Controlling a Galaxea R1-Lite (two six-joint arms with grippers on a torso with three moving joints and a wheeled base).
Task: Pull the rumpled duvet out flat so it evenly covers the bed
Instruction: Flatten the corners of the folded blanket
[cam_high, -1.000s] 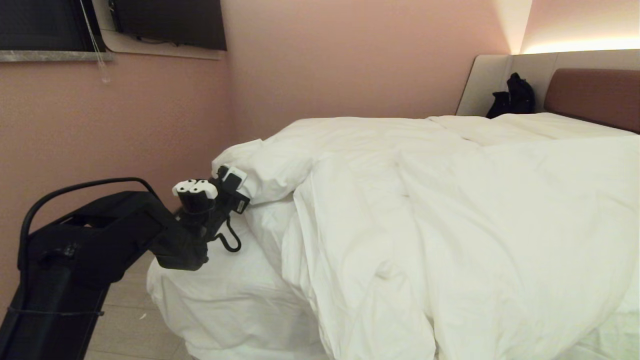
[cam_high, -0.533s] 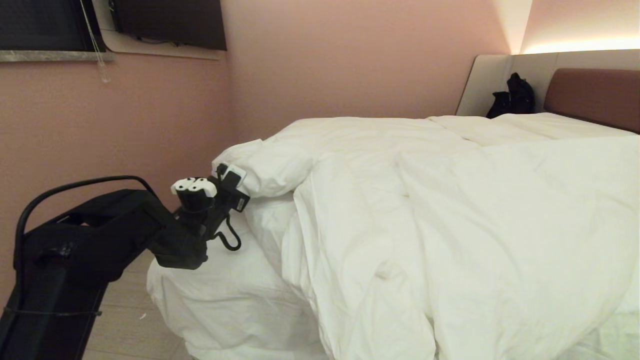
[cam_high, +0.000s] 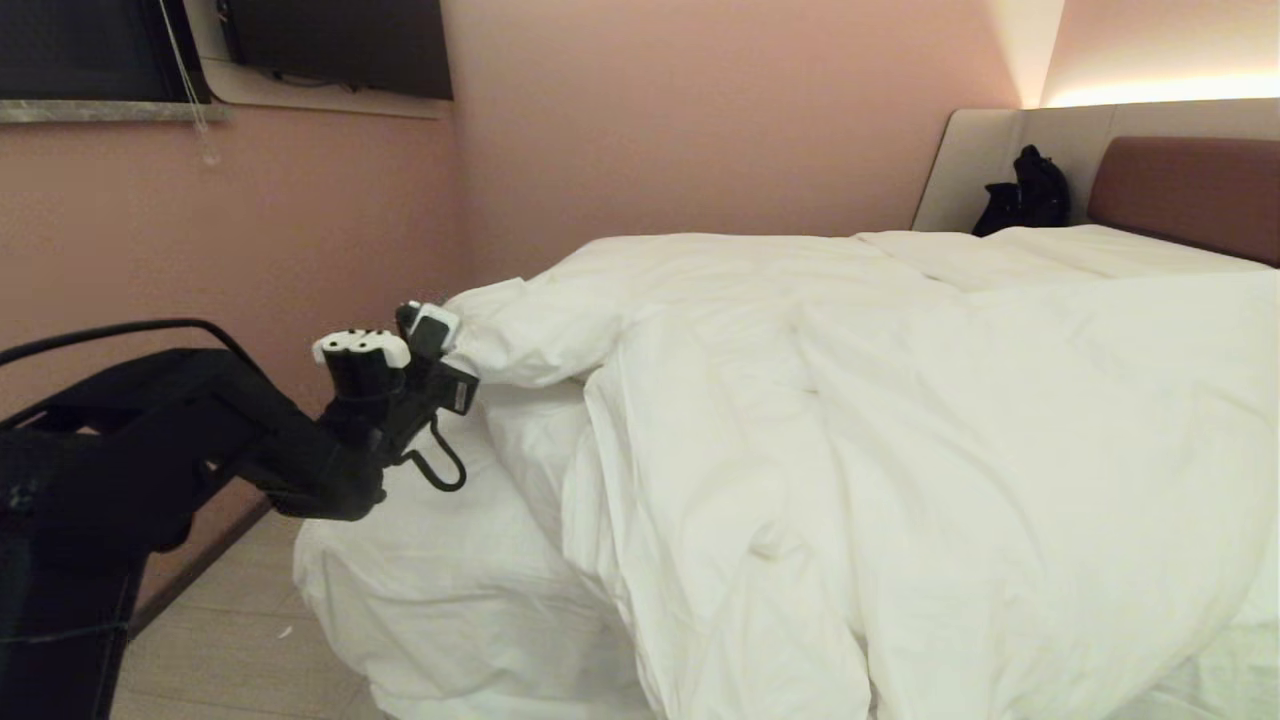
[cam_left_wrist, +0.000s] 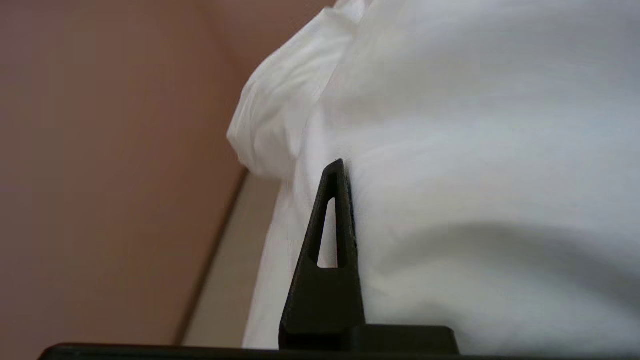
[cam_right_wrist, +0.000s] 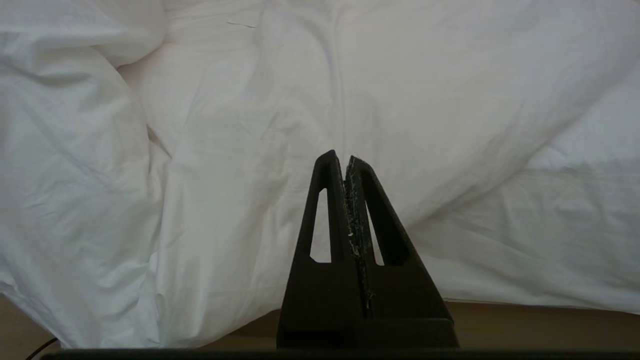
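Observation:
The puffy white duvet (cam_high: 850, 420) lies bunched over the right part of the bed (cam_high: 420, 580), leaving the near-left mattress corner bare. My left gripper (cam_high: 440, 335) is at the duvet's far-left corner (cam_high: 500, 325) and is shut on it. In the left wrist view one black finger (cam_left_wrist: 330, 240) presses against the duvet (cam_left_wrist: 475, 150), whose fabric hides the other finger. My right gripper (cam_right_wrist: 345, 157) is out of the head view. It hangs shut and empty in front of the duvet (cam_right_wrist: 250, 125) draped over the bed's side.
A pink wall (cam_high: 700, 120) runs close along the bed's far side and left end. A brown headboard (cam_high: 1180, 190) with a black bag (cam_high: 1025, 190) beside it stands at the back right. Pale floor (cam_high: 230, 620) shows at the bed's left end.
The left gripper closed on the duvet corner, then moved left and a little upward, drawing the corner with it. The rest of the duvet looks unchanged.

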